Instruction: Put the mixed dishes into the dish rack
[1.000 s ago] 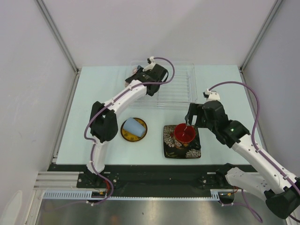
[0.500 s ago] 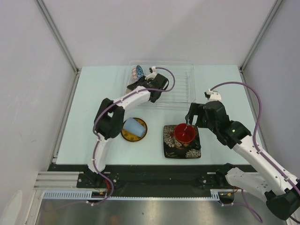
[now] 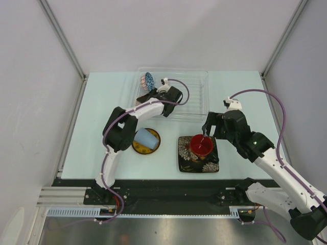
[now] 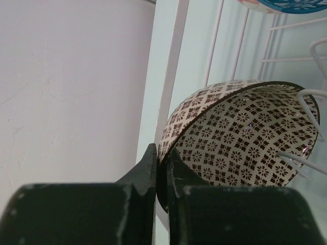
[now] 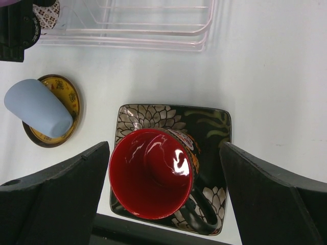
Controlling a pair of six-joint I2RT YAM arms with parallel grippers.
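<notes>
My left gripper (image 4: 162, 168) is shut on the rim of the beige patterned bowl (image 4: 245, 132), held on edge among the wire dividers (image 4: 240, 41) at the left end of the clear dish rack (image 3: 196, 97). The blue patterned bowl (image 3: 148, 80) stands on edge at the rack's far left corner. My right gripper (image 5: 164, 153) is open, its jaws wide apart on either side of the red-inside dark mug (image 5: 150, 173) and above it. The mug stands on the black floral square plate (image 5: 209, 122). The pale blue cup (image 3: 145, 138) lies on the small yellow plate (image 3: 153, 146).
The rack lies along the back of the pale table (image 3: 102, 117). Grey walls close in the left, right and back sides. The left arm's forearm (image 3: 138, 109) stretches from near the yellow plate to the rack. The black rail (image 3: 163, 181) marks the near edge.
My left gripper has drawn back toward the rack's near left side with the beige bowl, uncovering the blue bowl standing in the rack. The rack shifted slightly left. The right arm has not moved.
</notes>
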